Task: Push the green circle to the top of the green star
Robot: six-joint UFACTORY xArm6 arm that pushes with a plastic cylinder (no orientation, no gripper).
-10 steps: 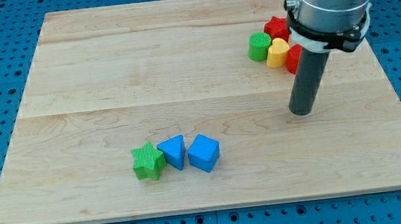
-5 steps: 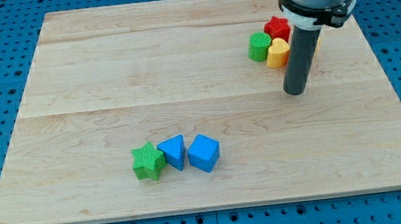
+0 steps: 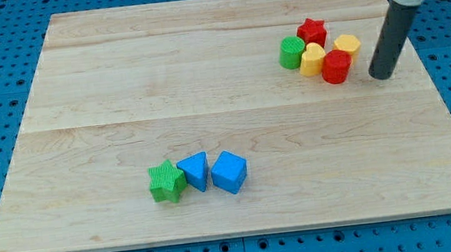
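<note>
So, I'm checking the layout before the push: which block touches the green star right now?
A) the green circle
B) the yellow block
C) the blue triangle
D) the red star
C: the green star sits near the view's bottom with the blue triangle pressed against its right side; the green circle is far off at upper right.

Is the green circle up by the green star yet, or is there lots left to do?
Nothing is done yet. The green circle sits at the view's upper right, beside the yellow and red blocks, far from the green star at the lower left. My tip is right of that cluster, touching nothing. The whole push is left.
</note>
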